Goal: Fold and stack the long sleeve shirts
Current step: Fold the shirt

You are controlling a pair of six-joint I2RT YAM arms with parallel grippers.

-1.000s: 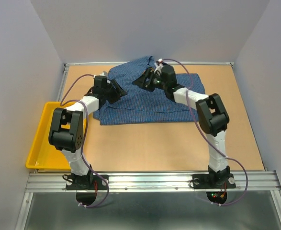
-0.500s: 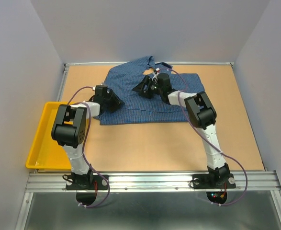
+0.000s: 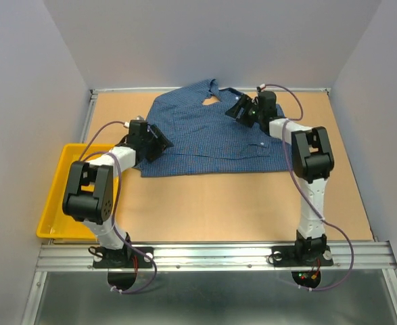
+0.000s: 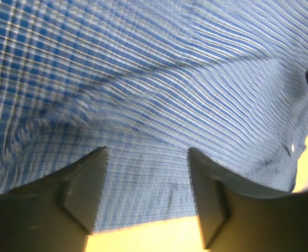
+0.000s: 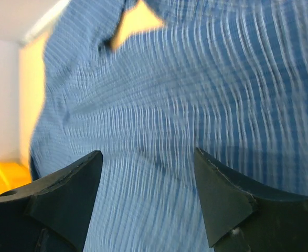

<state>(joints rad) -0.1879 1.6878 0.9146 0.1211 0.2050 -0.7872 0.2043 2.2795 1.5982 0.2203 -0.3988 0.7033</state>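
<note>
Blue finely checked cotton button-up shirt (image 3: 212, 139) spread flat on tan wooden table (image 3: 205, 203), collar (image 3: 214, 86) toward far edge. Left gripper (image 3: 159, 143) at shirt's left edge, right gripper (image 3: 237, 108) beside collar. Both have jaws apart, empty, likely seeking fold grips.

We see one blue finely checked shirt (image 3: 205, 139), spread mostly flat across the far half of our table (image 3: 218, 203), collar and neck opening toward the far edge, lightly rumpled
</note>
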